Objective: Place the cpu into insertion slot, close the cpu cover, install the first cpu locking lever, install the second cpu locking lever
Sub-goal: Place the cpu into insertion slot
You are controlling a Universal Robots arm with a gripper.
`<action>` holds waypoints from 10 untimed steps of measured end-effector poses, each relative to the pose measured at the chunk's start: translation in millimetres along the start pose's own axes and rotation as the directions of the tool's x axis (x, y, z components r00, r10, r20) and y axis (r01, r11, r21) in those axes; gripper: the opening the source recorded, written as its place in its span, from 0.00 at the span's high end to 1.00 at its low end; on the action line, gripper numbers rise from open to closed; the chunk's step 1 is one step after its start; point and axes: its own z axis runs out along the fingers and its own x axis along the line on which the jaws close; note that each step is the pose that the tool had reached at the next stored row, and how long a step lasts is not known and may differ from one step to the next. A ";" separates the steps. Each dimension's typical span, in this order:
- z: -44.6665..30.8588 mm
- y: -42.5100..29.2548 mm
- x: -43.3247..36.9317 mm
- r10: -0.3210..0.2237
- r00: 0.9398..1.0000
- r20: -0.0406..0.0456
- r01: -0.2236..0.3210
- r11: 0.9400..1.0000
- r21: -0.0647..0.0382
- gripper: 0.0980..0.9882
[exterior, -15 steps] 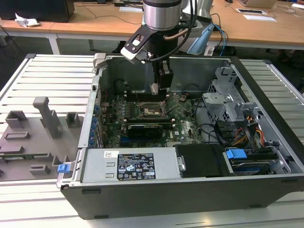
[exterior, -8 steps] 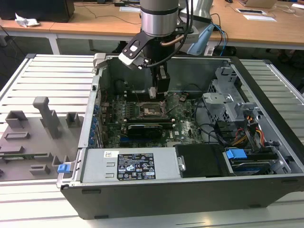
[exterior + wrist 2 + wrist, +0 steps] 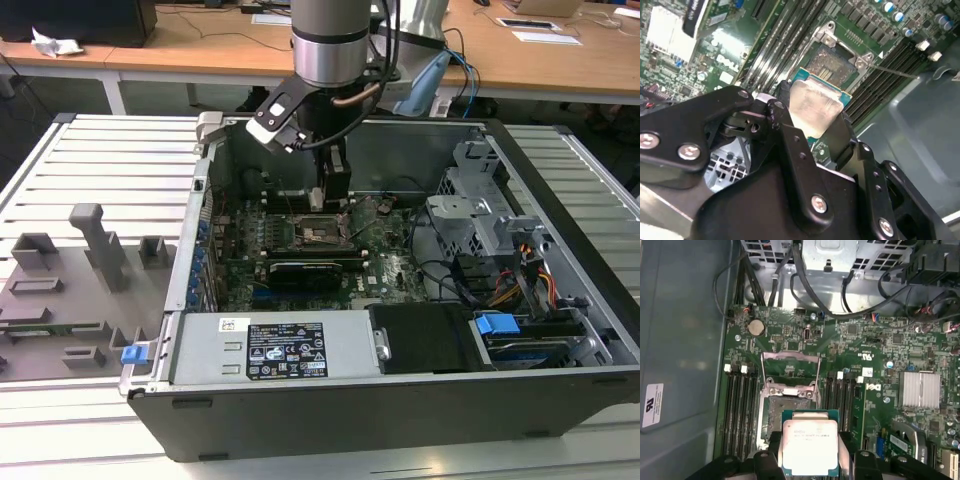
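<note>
My gripper [image 3: 332, 203] hangs inside the open computer case, just above the motherboard. In both wrist views its black fingers [image 3: 782, 102] clamp two opposite edges of the cpu [image 3: 810, 442], a square chip with a silvery top on a green base [image 3: 815, 102]. The chip hovers over the near part of the insertion slot [image 3: 782, 412], whose dark pin field [image 3: 832, 62] lies uncovered beyond it. The cpu cover [image 3: 790, 356] stands swung open on the slot's far side. A thin metal lever [image 3: 895, 72] sticks out beside the slot.
Long memory slots [image 3: 740, 410] flank the socket on both sides. A black graphics card [image 3: 305, 270] lies across the board in front, with the power supply [image 3: 270, 350] nearer. A drive cage with cables [image 3: 480, 215] stands on the exterior view's right. A finned heat sink [image 3: 919, 389] is nearby.
</note>
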 end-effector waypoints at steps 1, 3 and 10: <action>2.2 -0.2 1.2 0.000 1.000 0.000 0.000 1.000 0.000 0.52; 9.4 -1.4 3.3 0.000 1.000 0.000 0.000 1.000 0.000 0.52; 24.9 -2.6 6.0 0.011 1.000 0.001 -0.011 1.000 0.006 0.52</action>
